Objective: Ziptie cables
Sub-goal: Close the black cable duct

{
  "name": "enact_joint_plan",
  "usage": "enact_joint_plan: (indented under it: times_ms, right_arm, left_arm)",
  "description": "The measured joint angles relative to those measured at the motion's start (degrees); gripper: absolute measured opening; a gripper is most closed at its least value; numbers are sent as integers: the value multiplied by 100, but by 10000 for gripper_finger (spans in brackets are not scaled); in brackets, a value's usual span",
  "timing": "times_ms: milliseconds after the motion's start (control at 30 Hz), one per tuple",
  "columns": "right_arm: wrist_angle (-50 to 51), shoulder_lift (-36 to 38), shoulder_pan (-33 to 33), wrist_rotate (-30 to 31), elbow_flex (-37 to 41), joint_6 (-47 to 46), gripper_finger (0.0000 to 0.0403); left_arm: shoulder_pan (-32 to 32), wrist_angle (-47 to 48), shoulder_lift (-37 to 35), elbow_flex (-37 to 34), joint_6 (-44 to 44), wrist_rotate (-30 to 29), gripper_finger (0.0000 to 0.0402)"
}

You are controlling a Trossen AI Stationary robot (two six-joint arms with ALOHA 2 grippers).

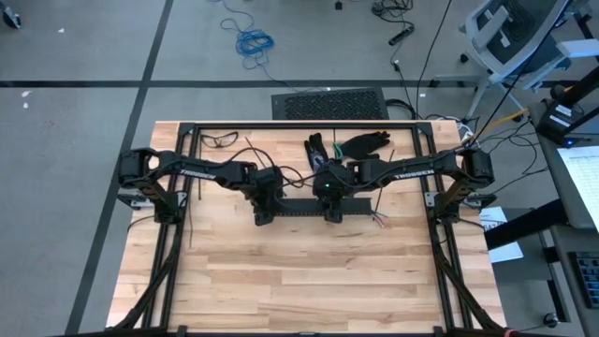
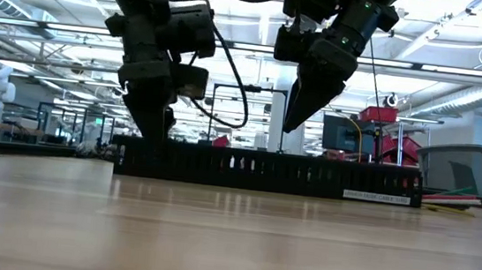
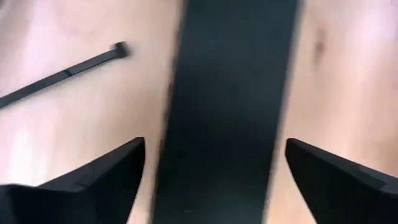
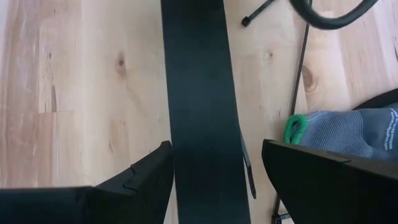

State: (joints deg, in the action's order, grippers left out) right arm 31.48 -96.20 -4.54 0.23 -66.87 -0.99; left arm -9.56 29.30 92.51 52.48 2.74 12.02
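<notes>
A long black slotted rail [image 1: 309, 208] lies across the middle of the wooden table [image 1: 309, 281]. The cables [image 1: 379, 220], thin coloured wires, lie on the wood at the rail's right end [image 2: 452, 198]. One ziptie [image 3: 68, 71] lies flat beside the rail, and another [image 4: 249, 177] rests against the rail's side. My left gripper [image 3: 214, 180] is open and points down, its fingers on either side of the rail near the rail's left end [image 2: 148, 135]. My right gripper [image 4: 217, 180] is open and hangs above the rail's middle [image 2: 296, 118], holding nothing. My left gripper comes at the rail [image 3: 224, 112] from above, with one finger on each long side, near its left end. One finger [image 3: 112, 174] stands clear of the rail. The other [image 3: 323, 174] is close to the rail's edge, and I cannot tell whether it touches.
Gloves [image 1: 360, 145] and a pair of glasses [image 1: 220, 139] lie at the table's far side. One grey glove with a green cuff [image 4: 348, 134] lies close to my right gripper. A black frame [image 1: 299, 124] borders the table. Bare wood stretches toward the near edge.
</notes>
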Motion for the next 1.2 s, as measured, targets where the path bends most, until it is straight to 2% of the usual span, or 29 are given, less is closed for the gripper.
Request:
enact_joint_plan:
  times_ms: [100, 200, 300, 400, 533, 600, 667, 800, 833, 1033, 1200]
  right_arm:
    - [0, 0, 0, -2, 0, 4, 235]
    - [2, 0, 0, -2, 0, 13, 235]
    - [17, 61, -16, 137, 0, 21, 235]
    - [-19, 353, -71, 526, 0, 58, 235]
    - [254, 876, -192, 1146, -4, -123, 229]
    - [843, 1123, -268, 1700, -4, -230, 207]
    - [1461, 1361, -386, 2094, -4, -391, 164]
    - [2588, 1707, -624, 2182, -4, -694, 31]
    - [2783, 1777, -666, 2181, -4, -761, 17]
    - [3352, 2055, -839, 2237, 0, -1274, 2]
    - [3349, 2147, -859, 2225, 233, -1303, 1]
  left_arm:
    - [48, 144, 0, 67, -435, 178, 395]
    - [63, 685, -98, 379, -328, 142, 392]
    - [39, 701, -435, 646, -516, 67, 389]
    - [46, 570, -832, 873, -1073, -276, 389]
    - [41, 458, -1192, 1046, -2099, -1262, 389]
    - [37, 394, -1323, 1053, -2028, -1415, 389]
    - [41, 19, -1342, 1054, -1748, -1212, 389]
    - [86, -404, -1283, 1050, -989, -823, 389]
    - [105, -405, -1283, 1050, -813, -814, 389]
    - [91, -352, -1215, 1050, -461, -896, 389]
    - [-39, -195, -1061, 1048, -165, -382, 389]
